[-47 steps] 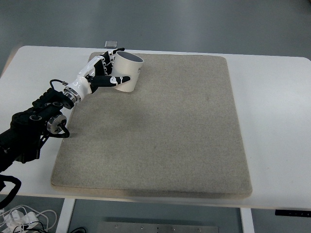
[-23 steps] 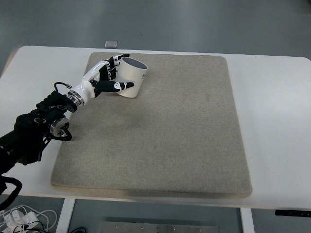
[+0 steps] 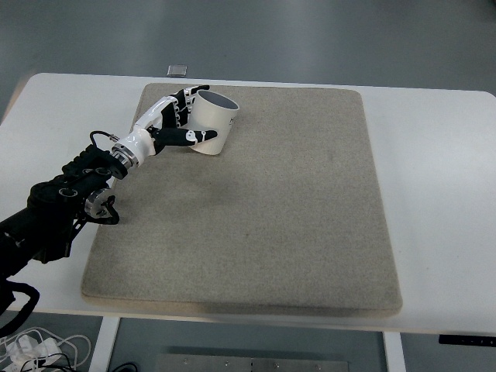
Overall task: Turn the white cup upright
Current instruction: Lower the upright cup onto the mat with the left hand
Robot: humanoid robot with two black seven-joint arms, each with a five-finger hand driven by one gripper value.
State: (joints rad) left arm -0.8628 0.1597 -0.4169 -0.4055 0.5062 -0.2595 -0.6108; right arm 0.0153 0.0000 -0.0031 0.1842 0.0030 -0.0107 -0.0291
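Near the far left corner of the beige mat we see the white cup, its open mouth turned up and tipped slightly toward the right, its base resting on the mat. Our left hand is wrapped around the cup's left side, grasping it: the upper fingers curl over the far wall close to the rim, while the thumb presses along the near wall low down, its tip reaching toward the cup's base. From the hand, the white wrist section slopes down and to the left, joining the black forearm, which runs on diagonally toward the picture's left edge and hangs partly over the mat's left border. We note the forearm lies low and long, so the hand reaches the cup from the near left side rather than from above. The mat covers most of the white worktop. Beyond the worktop's far edge, a small grey rectangular object lies on the floor. Cables are bundled at the lower left corner, under the worktop.
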